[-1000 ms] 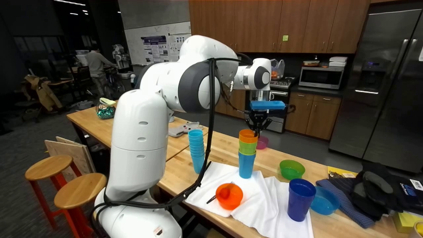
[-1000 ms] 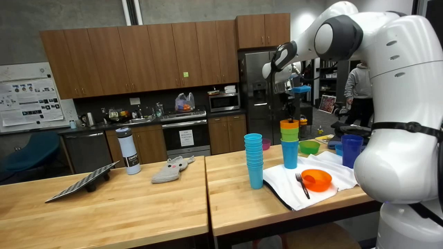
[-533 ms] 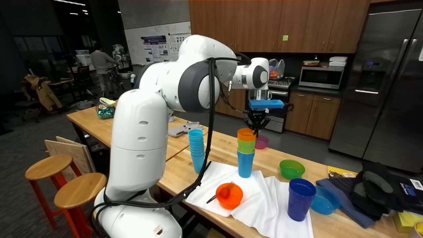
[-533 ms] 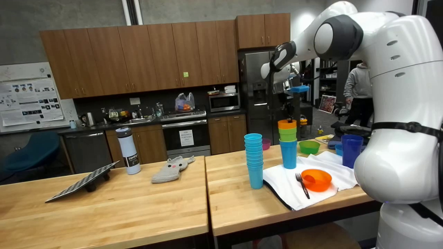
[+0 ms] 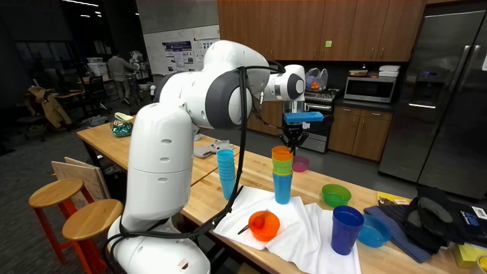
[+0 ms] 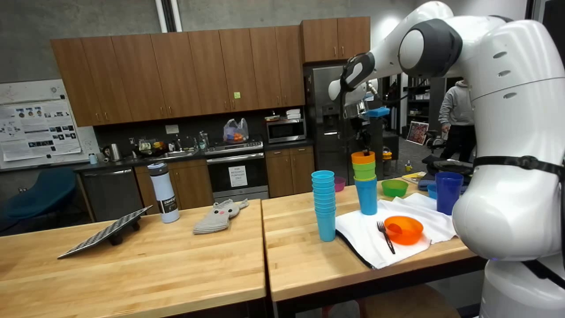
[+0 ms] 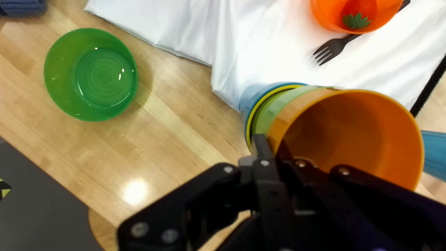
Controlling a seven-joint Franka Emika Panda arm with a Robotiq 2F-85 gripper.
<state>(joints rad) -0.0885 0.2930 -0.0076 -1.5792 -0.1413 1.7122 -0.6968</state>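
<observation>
- Four stacked cups [image 5: 282, 166] — tops swung toward the blue stack [image 5: 227, 173], base barely shifted by the cloth's [image 5: 293, 230] edge.
- Fingers [image 7: 262, 146] pinch the orange cup [image 7: 352, 136], seemingly steering all four.

In the wrist view, the gripper [image 7: 271, 143] is covering part of the orange cup [image 7: 352, 132], and the orange bowl [image 7: 327, 14] is running past the top edge while hiding the middle of the fork [image 7: 330, 50]. A blue shape [image 7: 434, 154] is being cut off at the right edge — too little is showing to name. In an exterior view, the arm [image 6: 507, 141] is blocking one end of the white cloth [image 6: 364, 232] — and the pink bowl [image 6: 340, 183] is sitting partly behind the light-blue cups [image 6: 325, 205].
</observation>
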